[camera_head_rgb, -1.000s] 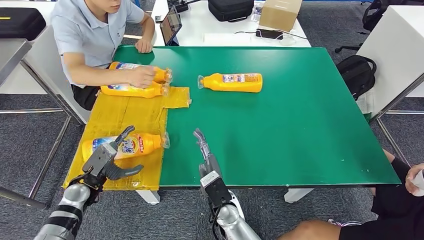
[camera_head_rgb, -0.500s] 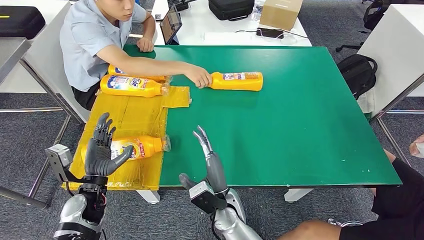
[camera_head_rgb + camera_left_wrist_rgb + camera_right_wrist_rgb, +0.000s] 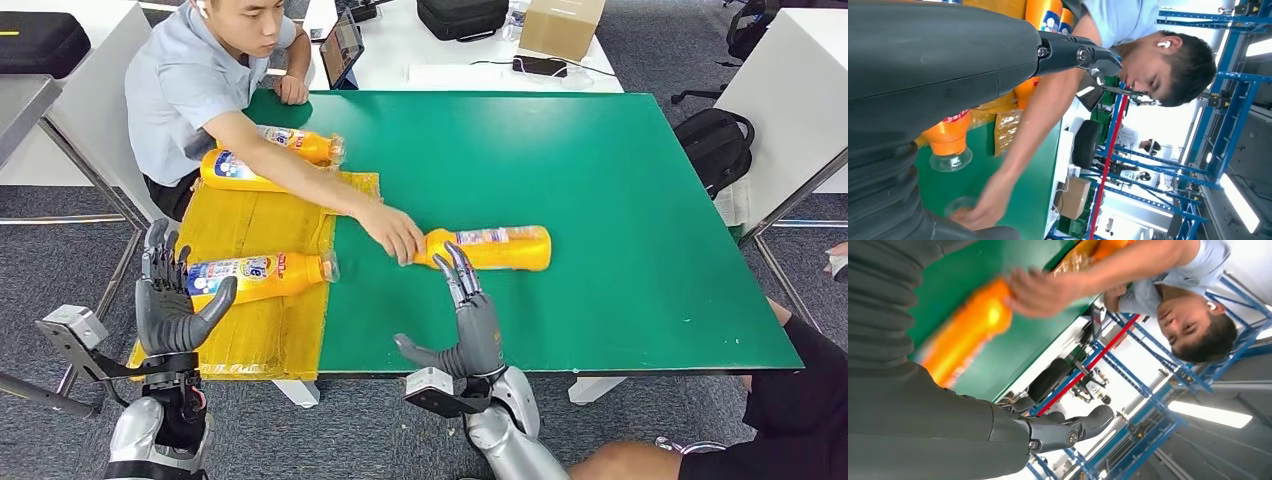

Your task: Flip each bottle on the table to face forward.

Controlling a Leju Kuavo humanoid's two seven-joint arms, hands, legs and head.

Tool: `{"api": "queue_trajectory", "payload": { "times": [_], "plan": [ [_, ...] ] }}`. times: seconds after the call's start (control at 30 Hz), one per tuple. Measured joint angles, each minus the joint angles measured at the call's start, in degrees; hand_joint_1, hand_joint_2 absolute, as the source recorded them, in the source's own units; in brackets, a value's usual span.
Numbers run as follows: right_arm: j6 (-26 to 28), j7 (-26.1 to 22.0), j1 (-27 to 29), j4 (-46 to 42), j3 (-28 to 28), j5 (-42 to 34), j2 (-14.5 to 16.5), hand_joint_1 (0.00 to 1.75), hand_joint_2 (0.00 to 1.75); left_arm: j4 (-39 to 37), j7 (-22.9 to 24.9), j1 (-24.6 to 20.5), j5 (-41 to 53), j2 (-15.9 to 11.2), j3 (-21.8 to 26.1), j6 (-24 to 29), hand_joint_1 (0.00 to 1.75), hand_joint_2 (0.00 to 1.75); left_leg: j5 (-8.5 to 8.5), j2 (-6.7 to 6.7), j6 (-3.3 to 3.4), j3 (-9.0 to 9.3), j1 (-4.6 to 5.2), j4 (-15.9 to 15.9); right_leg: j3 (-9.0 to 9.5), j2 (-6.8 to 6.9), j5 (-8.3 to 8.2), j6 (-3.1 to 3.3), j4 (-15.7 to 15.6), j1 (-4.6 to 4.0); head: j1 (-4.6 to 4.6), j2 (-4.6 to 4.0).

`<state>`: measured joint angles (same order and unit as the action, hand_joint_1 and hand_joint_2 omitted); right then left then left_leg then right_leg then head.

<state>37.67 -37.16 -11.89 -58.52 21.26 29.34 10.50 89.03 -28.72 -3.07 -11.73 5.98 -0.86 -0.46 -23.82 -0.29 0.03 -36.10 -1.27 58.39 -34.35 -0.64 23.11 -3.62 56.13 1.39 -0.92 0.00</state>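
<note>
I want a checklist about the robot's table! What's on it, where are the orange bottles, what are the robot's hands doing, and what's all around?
Surface: green table, yellow sheet over its left part.
Job's things: four orange bottles lying down; bottle by left hand and two far bottles on the sheet; centre bottle on the green.
Clutter: nothing seen.
Hands: left hand and right hand raised, holding nothing.
Cables: one on the white desk.
Surroundings: person's hand on the centre bottle; backpack on the floor.

Table right half: bare green table point(image 3: 650, 250), open to reach.
Table middle: person's arm point(image 3: 300, 170) crosses from the left edge to a lying bottle point(image 3: 495, 248).
</note>
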Motion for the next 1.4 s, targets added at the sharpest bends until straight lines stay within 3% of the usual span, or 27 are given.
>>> {"api": "queue_trajectory", "payload": {
  "times": [0.13, 0.33, 0.5, 0.6, 0.77, 1.23, 1.4],
  "plan": [
    [0.98, 3.69, 0.24, -0.08, -0.55, 7.48, -0.72, 0.00, 1.75, 0.02, -0.33, 0.09, 0.16, 0.27, 0.05, 0.28, 0.00, 1.75, 0.00, 0.00, 0.00, 0.00, 0.00, 0.00, -0.01, 0.00, 0.00, 0.00, 0.00, 0.00, 0.01, 0.00],
    [0.64, 17.51, 0.84, 0.03, -2.13, 29.39, -3.73, 0.00, 1.75, 1.61, -1.03, 2.23, 0.97, 0.75, 0.49, -0.48, 0.00, 1.75, -0.01, 0.00, 0.01, -0.09, 0.01, 0.00, -0.06, 0.00, 0.01, 0.00, -0.01, 0.01, 0.00, 0.00],
    [-6.71, 26.09, -1.24, 3.03, -3.55, 32.58, -7.41, 0.00, 1.75, 3.38, -1.10, 4.47, 3.43, 1.56, 0.63, -1.63, 0.00, 1.75, -0.01, -0.01, 0.02, -0.14, 0.05, 0.01, -0.09, 0.01, -0.01, -0.02, -0.03, 0.05, 0.01, 0.00],
    [-8.65, 28.23, -3.18, 6.95, -4.40, 32.74, -8.67, 0.00, 1.75, 3.74, -0.63, 4.92, 4.83, 1.91, 0.30, -1.46, 0.00, 1.75, 0.00, -0.01, 0.02, -0.14, 0.05, 0.02, -0.09, 0.01, -0.03, -0.03, -0.02, 0.05, 0.02, 0.00],
    [-6.95, 30.81, -5.63, 11.46, -4.78, 35.31, -9.45, 0.00, 1.75, 4.10, -0.20, 5.53, 5.67, 2.11, -0.37, -0.83, 0.00, 1.75, 0.00, 0.01, 0.02, -0.11, 0.01, 0.02, -0.08, 0.00, -0.03, -0.03, -0.01, -0.01, 0.02, 0.00],
    [-6.09, 31.89, -6.91, 14.13, -4.77, 36.37, -9.59, 0.00, 1.75, 4.74, -0.16, 6.19, 5.71, 2.15, -0.56, -0.81, 0.00, 1.75, 0.00, 0.01, 0.02, -0.07, 0.01, 0.02, -0.05, 0.00, -0.03, -0.02, -0.02, 0.00, 0.02, 0.00],
    [-9.48, 35.15, -6.89, 13.84, -4.74, 38.35, -9.56, 0.00, 1.75, 5.55, 0.29, 6.91, 6.21, 2.16, -0.55, -0.80, 0.00, 1.75, 0.00, 0.03, 0.02, -0.02, 0.01, 0.02, -0.03, 0.00, -0.03, -0.02, -0.02, 0.00, 0.02, 0.00]
  ]
}}
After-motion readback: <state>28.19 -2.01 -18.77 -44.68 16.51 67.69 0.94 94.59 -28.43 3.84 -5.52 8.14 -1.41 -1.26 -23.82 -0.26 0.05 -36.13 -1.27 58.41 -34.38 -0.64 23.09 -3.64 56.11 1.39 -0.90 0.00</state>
